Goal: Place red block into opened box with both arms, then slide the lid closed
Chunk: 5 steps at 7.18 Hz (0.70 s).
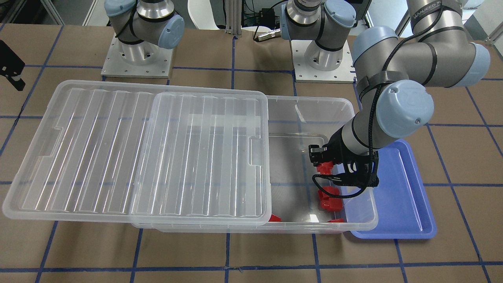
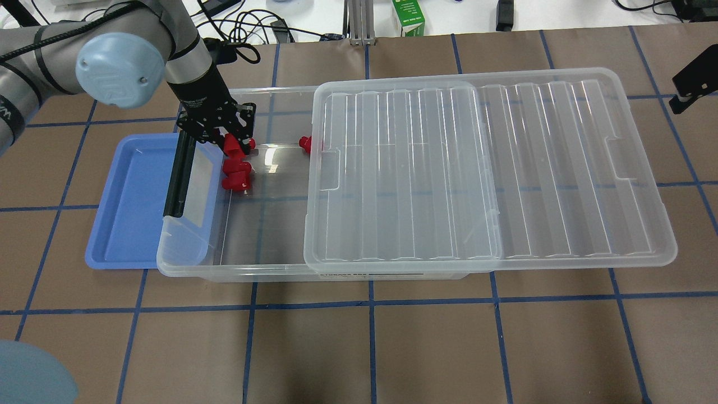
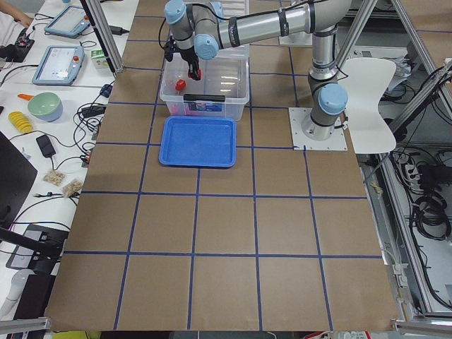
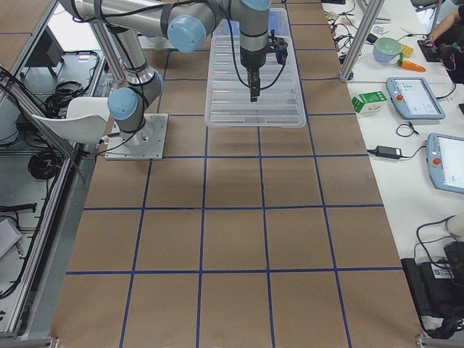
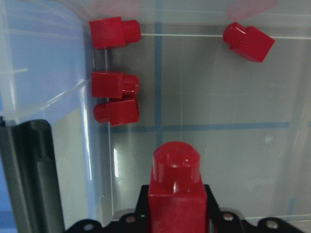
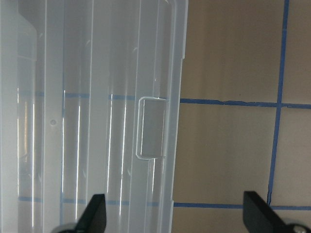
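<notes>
The counter [image 2: 392, 348] is brown board marked with a blue tape grid. On it you will find the clear ribbed lid [image 2: 561, 168] lying flat across the box [image 2: 235, 274], offset toward the robot's right so that it covers more than half of the box and overhangs well past that end. The box's uncovered portion is at the robot's left end, where the black clip bar [image 2: 178, 174] runs along the short wall. The left arm [image 2: 112, 62] reaches down into this uncovered portion. The blue tray [image 2: 134, 202] sits at the same end; in the overhead view the box's end overlaps it, and you cannot tell whether the two touch. The right fingers [image 6: 95, 216] are spread wide with nothing gripped, positioned above the lid's notched short end at its overhanging edge. The left fingers [image 1: 314, 154] are clenched on the red block [image 5: 175, 194], stub end pointing down, holding it above the box floor near the clip-bar end. Four loose red pieces [image 5: 114, 83] lie on the box floor: three close to the clip-bar wall, one apart by the lid's edge
</notes>
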### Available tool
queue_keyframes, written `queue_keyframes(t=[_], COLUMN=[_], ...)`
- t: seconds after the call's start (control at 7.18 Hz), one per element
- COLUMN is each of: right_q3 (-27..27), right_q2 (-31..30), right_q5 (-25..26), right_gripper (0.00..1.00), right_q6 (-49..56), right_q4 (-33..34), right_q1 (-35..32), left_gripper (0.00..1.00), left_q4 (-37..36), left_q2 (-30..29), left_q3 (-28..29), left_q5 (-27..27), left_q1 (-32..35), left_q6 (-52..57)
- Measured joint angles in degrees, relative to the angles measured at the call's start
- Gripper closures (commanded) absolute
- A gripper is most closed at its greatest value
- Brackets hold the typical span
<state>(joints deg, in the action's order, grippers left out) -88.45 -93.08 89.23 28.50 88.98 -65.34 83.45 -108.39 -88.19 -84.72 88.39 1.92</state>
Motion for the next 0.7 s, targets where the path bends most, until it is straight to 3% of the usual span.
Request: queue_keyframes(t=[0.42, 0.7], right_q3=[0.6, 1.3], right_q2=[1.0, 3.7], right_q5=[-0.1, 0.4], right_gripper=[0.00, 0.00], right_q6=[-14.1, -24.3], right_q4=[1.4, 4.5], right_q1=[-9.5, -18.1], left_gripper=[1.00, 1.00], left_q4=[-9.4, -11.7], left_q2=[-1.2, -3.0], left_q3=[-6.9, -8.6], left_q5=[0.5, 0.5], left_q1=[0.0, -0.1], left_q6=[0.5, 0.8])
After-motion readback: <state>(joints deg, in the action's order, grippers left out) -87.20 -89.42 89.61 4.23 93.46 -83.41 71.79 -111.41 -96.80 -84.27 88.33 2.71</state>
